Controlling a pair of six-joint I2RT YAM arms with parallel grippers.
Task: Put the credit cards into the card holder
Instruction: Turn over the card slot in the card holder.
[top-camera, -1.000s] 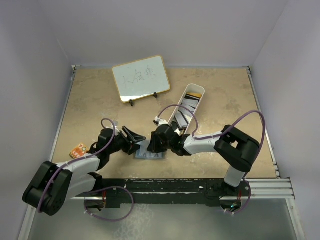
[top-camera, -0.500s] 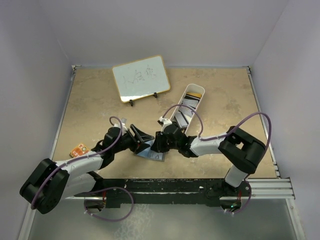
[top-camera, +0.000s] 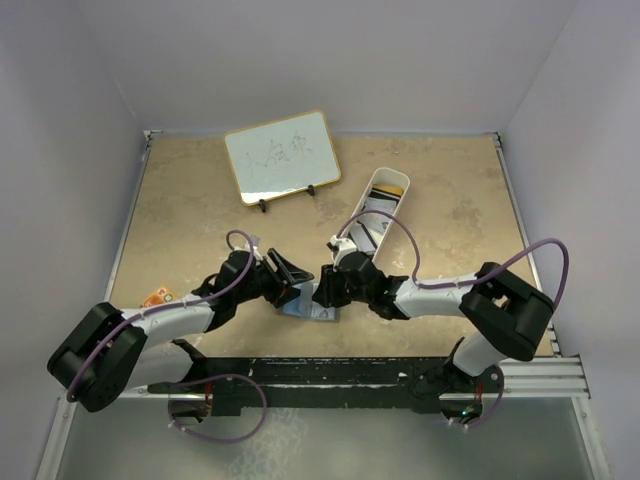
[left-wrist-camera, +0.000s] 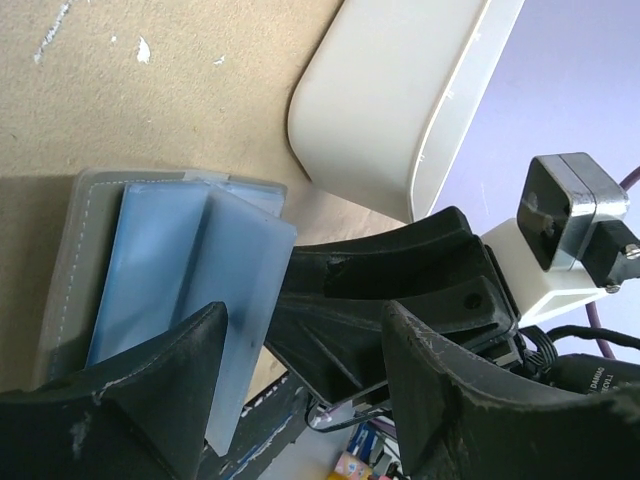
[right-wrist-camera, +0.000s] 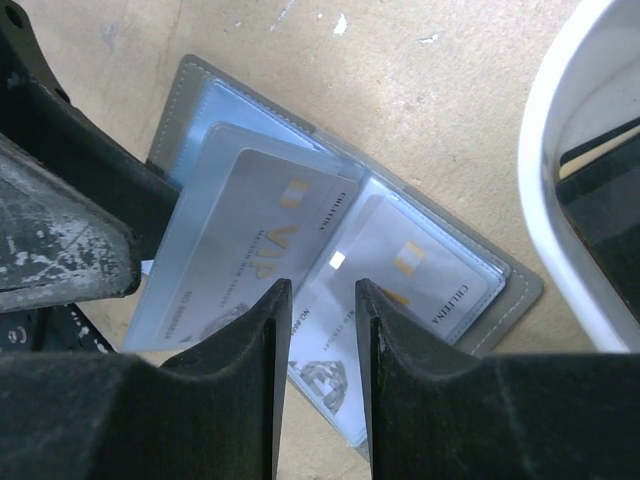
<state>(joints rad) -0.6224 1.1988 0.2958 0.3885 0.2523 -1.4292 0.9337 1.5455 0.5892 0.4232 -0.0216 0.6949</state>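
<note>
The card holder (top-camera: 309, 307) lies open near the table's front edge, light blue inside up. In the right wrist view the holder (right-wrist-camera: 515, 290) shows clear sleeves with a white-grey VIP card (right-wrist-camera: 265, 225) and a second white-grey card (right-wrist-camera: 425, 270) in them. My right gripper (right-wrist-camera: 320, 290) hovers just over the sleeves, jaws a narrow gap apart with nothing between them. My left gripper (left-wrist-camera: 305, 315) is open at the holder's (left-wrist-camera: 150, 260) other side, one finger (left-wrist-camera: 140, 400) against a raised blue sleeve leaf (left-wrist-camera: 245, 290). In the top view the two grippers (top-camera: 296, 284) (top-camera: 322, 292) almost meet.
A long white tray (top-camera: 400, 195) behind the right arm holds more cards, yellow-orange, black and white; its wall shows in the wrist views (left-wrist-camera: 390, 110) (right-wrist-camera: 560, 130). A framed whiteboard (top-camera: 281, 156) stands at the back. A small orange-brown board (top-camera: 155, 299) lies front left.
Both grippers and the open holder have shifted a little to the right. The left arm has reached further in and the right wrist has drawn back towards its base.
</note>
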